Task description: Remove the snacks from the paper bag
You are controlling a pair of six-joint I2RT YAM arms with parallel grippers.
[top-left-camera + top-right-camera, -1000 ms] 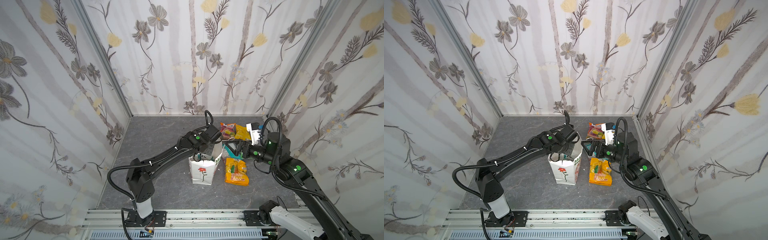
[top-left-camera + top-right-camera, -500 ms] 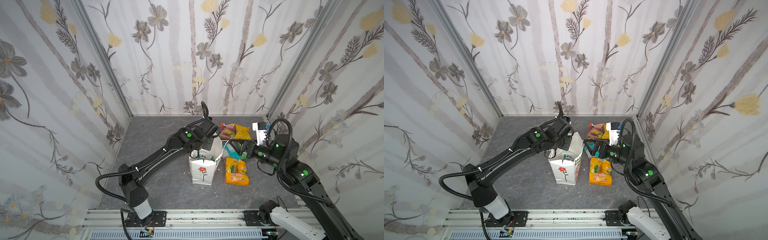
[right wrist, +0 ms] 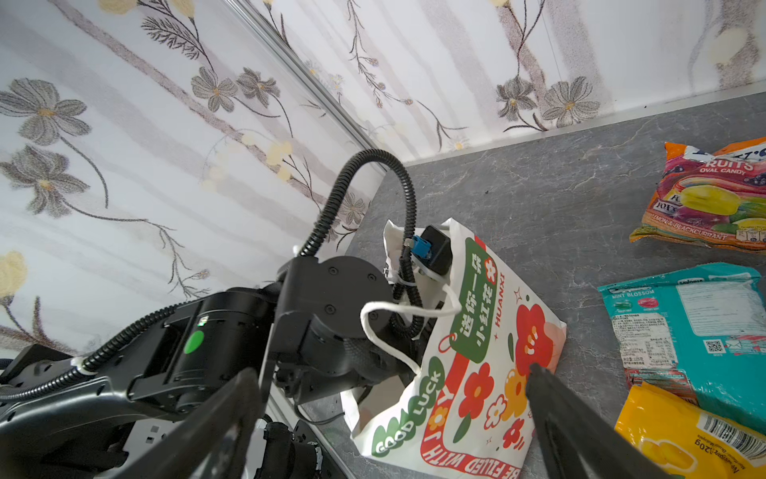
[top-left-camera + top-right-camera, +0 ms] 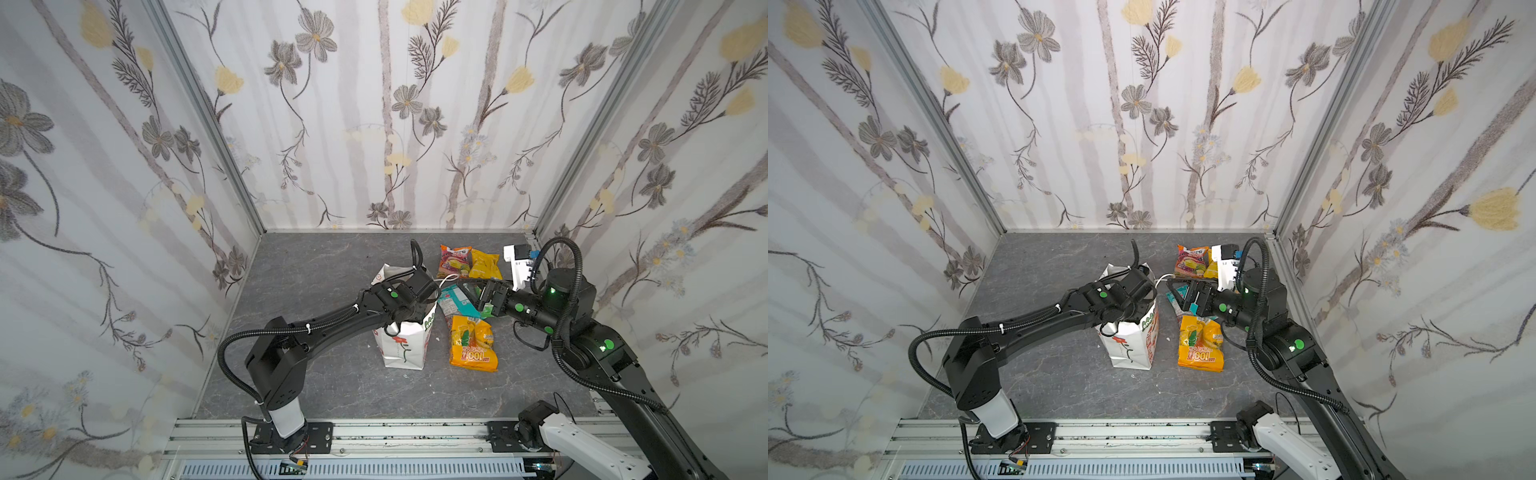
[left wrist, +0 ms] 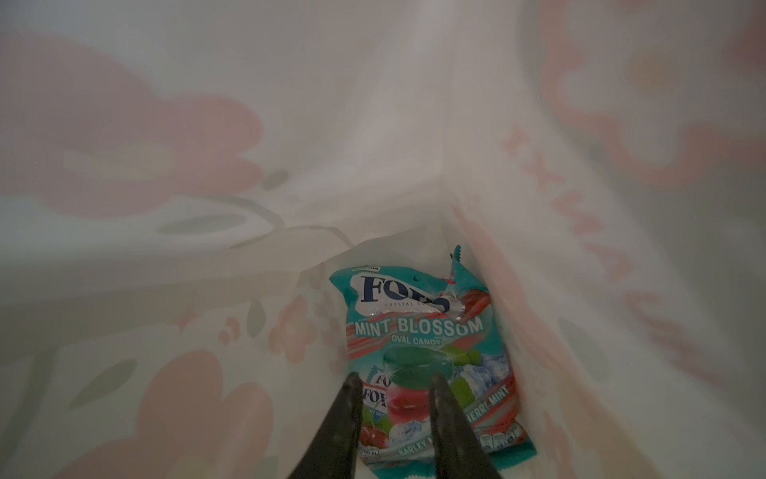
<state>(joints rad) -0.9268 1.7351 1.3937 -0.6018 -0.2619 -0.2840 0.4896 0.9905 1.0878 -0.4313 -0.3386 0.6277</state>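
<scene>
The white paper bag (image 4: pixel 401 345) (image 4: pixel 1129 345) stands upright mid-table, its printed side (image 3: pixel 476 373) facing my right gripper. My left gripper (image 5: pixel 393 379) is deep inside it, out of sight in both top views. Its jaws are a little open, tips just above a light teal and red snack packet (image 5: pixel 418 331) lying on the bag's bottom. My right gripper (image 4: pixel 478 291) (image 3: pixel 391 379) stands wide open and empty beside the bag. On the table lie an orange-pink packet (image 4: pixel 454 261), a yellow one (image 4: pixel 484 264), a teal one (image 4: pixel 457 301) and an orange "100" packet (image 4: pixel 473 343).
A white cord handle (image 3: pixel 398 315) drapes over my left wrist at the bag's mouth. A white device (image 4: pixel 517 266) is mounted on my right wrist. Flowered walls close in three sides, and a metal rail (image 4: pixel 374 432) runs along the front.
My left wrist rose above the bag, then dropped back into its mouth, and its jaws went from shut to slightly open. The right gripper stayed open beside the bag, shifting only a little.
</scene>
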